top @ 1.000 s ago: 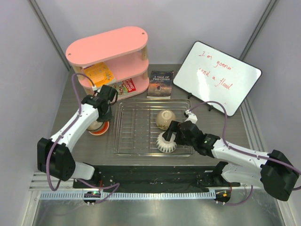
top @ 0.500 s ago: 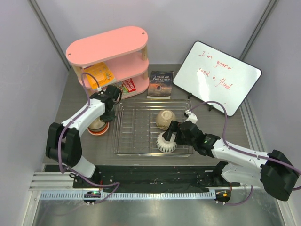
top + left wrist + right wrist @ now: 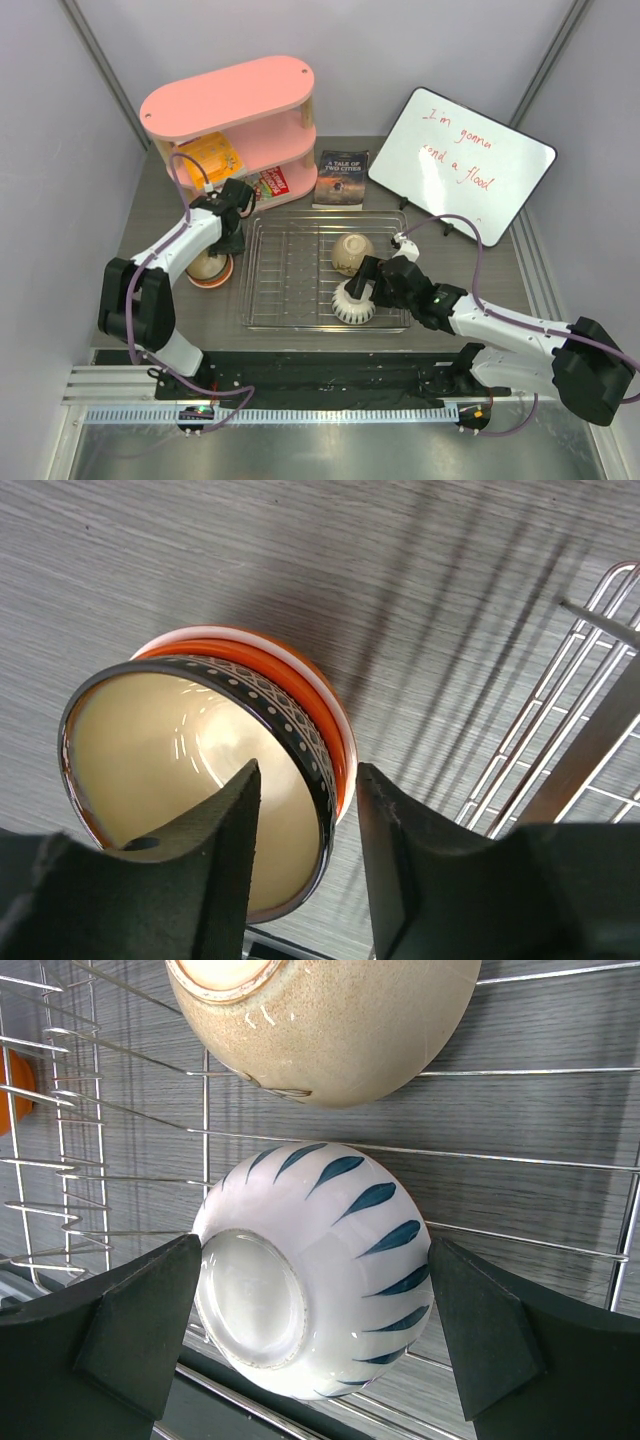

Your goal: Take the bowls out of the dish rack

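Left of the dish rack (image 3: 247, 270), a dark patterned bowl with a cream inside (image 3: 180, 770) sits nested in an orange bowl (image 3: 322, 708); in the top view this is one stack (image 3: 208, 268). My left gripper (image 3: 222, 243) (image 3: 305, 770) hovers open over the stack, the dark bowl's rim between its fingers with a gap on the right side. Two bowls lie in the rack. The beige bowl (image 3: 351, 252) (image 3: 330, 1020) lies upside down. The white bowl with blue marks (image 3: 352, 303) (image 3: 320, 1260) lies foot toward the right wrist camera. My right gripper (image 3: 358, 288) (image 3: 315, 1250) is open around the white bowl, fingers on both sides.
A pink oval shelf unit (image 3: 230, 115) stands at the back left, close behind the left arm. A book (image 3: 341, 178) lies behind the rack, and a whiteboard (image 3: 462, 165) leans at the back right. The rack's wire rim (image 3: 560, 740) runs just right of the stack.
My left gripper has opened off the dark bowl's rim, leaving that bowl in the stack; the left arm's elbow swung inward. The right arm has not moved.
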